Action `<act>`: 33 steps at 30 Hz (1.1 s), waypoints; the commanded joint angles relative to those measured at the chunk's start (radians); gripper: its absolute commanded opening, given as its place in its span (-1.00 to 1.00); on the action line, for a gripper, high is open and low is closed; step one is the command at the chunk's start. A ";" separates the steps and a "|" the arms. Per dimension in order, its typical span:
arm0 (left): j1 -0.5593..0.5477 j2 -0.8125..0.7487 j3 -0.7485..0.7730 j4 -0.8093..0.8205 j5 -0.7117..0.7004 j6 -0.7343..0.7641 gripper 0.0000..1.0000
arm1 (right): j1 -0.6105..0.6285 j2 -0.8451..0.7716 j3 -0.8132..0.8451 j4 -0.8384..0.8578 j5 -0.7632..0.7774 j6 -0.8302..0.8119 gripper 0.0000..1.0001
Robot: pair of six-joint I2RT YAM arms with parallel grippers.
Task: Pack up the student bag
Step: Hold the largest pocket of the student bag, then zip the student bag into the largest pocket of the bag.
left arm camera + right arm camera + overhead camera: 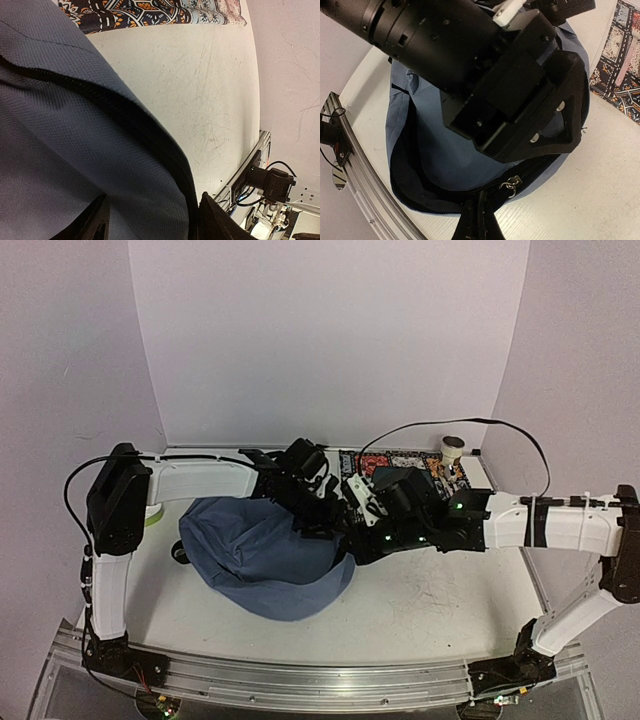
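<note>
The left gripper [152,201] has its jaws partway apart. A thick fold of the bag [262,560], edged with black zip, fills the gap between them, so they appear to grip it. In the left wrist view the slate-blue fabric rises from the fingers and covers the left half of the view.

The right gripper [482,200] has its jaws pressed together. Their tips meet the black rim of the bag's opening, just beside a silver zip pull [509,186], and they seem to pinch that rim.

Both grippers meet at the bag's right rear edge, close together, the left one below the right one's camera.

The left arm rises from its base at the near left corner and bends at a raised elbow. Its forearm reaches right, across the back of the bag. The right arm rises from the near right corner and bends at the far right. Its forearm runs level to the left, toward the table's middle.

The bag lies slumped on the white table [440,600], left of centre. Its opening gapes as a dark curved slot along one side. The inside is in shadow, so I cannot tell what it holds.

A patterned cloth [415,462] lies flat at the back of the table, behind the grippers. A cup stands at the cloth's right end.
</note>
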 commanded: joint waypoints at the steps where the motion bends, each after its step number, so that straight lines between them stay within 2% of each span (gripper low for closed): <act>1: -0.002 0.048 0.081 -0.037 0.044 0.042 0.23 | 0.001 0.015 0.053 -0.018 -0.028 -0.027 -1.00; 4: -0.009 0.064 0.093 -0.052 0.039 0.058 0.11 | 0.001 0.024 0.061 -0.017 -0.035 -0.033 -1.00; 9: -0.010 0.071 0.127 -0.061 0.015 0.073 -0.80 | 0.002 0.036 0.076 -0.018 -0.065 -0.039 -1.00; 11: -0.007 0.075 0.162 -0.062 -0.003 0.074 -1.00 | 0.002 0.036 0.078 -0.017 -0.083 -0.039 -1.00; 20: 0.087 0.095 0.322 -0.067 -0.142 0.004 -1.00 | 0.062 0.037 0.094 -0.018 -0.181 -0.033 -1.00; 27: 0.190 0.040 0.331 -0.064 -0.297 -0.067 -1.00 | 0.133 0.063 0.085 -0.018 -0.258 -0.014 -1.00; 33: 0.230 0.031 0.381 -0.059 -0.396 -0.092 -1.00 | 0.175 0.099 0.096 -0.030 -0.319 -0.010 -1.00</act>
